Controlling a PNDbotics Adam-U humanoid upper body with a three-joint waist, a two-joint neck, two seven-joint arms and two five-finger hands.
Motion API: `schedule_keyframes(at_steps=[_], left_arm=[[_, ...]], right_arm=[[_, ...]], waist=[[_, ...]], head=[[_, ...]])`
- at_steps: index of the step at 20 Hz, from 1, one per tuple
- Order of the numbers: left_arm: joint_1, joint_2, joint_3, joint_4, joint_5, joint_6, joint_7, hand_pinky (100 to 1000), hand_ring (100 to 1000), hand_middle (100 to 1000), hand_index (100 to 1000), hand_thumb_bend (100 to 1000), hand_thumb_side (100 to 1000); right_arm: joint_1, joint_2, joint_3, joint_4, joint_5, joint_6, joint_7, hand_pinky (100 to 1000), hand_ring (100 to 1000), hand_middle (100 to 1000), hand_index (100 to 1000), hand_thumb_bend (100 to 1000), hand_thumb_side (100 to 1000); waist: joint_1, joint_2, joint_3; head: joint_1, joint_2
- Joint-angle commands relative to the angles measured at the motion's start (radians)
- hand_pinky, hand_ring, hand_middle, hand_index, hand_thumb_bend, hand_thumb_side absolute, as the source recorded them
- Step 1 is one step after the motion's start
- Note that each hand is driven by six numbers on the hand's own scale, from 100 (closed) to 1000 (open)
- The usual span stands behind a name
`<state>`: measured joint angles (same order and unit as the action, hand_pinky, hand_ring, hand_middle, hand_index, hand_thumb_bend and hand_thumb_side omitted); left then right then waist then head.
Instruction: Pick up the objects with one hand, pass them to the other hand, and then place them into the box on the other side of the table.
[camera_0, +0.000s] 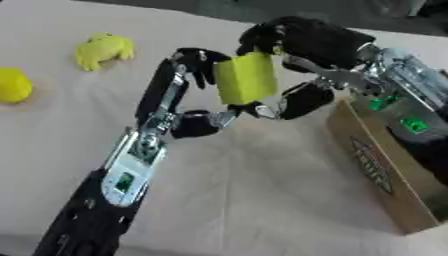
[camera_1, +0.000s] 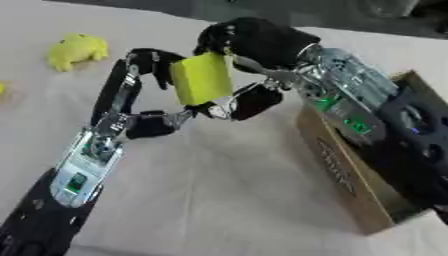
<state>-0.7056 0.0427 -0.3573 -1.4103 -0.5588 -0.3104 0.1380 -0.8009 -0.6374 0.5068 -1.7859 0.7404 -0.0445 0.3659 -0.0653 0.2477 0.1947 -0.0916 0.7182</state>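
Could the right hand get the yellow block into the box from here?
Probably yes: the right hand grips the yellow block beside the box, but the left hand also holds it.

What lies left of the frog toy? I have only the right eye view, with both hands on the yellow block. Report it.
Observer: A yellow round object lies at the left edge of the left eye view, nearer the robot than the frog toy. Your view catches only a sliver of it.
Operator: Say whether the two touch.
Observer: No. They lie apart, with bare tablecloth between them.
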Motion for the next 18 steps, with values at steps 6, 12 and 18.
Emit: schedule_keyframes(at_steps=[6, 12, 18], left_arm=[[-0.018, -0.007, 0.0, -0.005, -0.028, 0.047, 0.015, 447, 492, 445, 520, 273, 100], [-0.012, 0.004, 0.012, 0.004, -0.037, 0.09, 0.05, 538, 600, 564, 656, 560, 100], [0.001, 0.031, 0.026, 0.011, -0.077, 0.125, 0.057, 634, 733, 721, 799, 949, 137]], right_arm=[[-0.013, -0.022, -0.013, -0.014, -0.099, 0.044, -0.06, 919, 744, 591, 732, 218, 534], [-0.008, -0.037, -0.018, -0.027, -0.209, 0.094, -0.102, 900, 660, 548, 710, 100, 345], [0.001, -0.071, -0.025, -0.085, -0.259, 0.095, -0.076, 894, 641, 529, 694, 100, 356]], waist=[[0.006, -0.016, -0.003], [0.01, -0.02, -0.008], [0.021, -0.025, -0.02]], head=[[0.002, -0.011], [-0.001, -0.012], [-0.005, -0.002]])
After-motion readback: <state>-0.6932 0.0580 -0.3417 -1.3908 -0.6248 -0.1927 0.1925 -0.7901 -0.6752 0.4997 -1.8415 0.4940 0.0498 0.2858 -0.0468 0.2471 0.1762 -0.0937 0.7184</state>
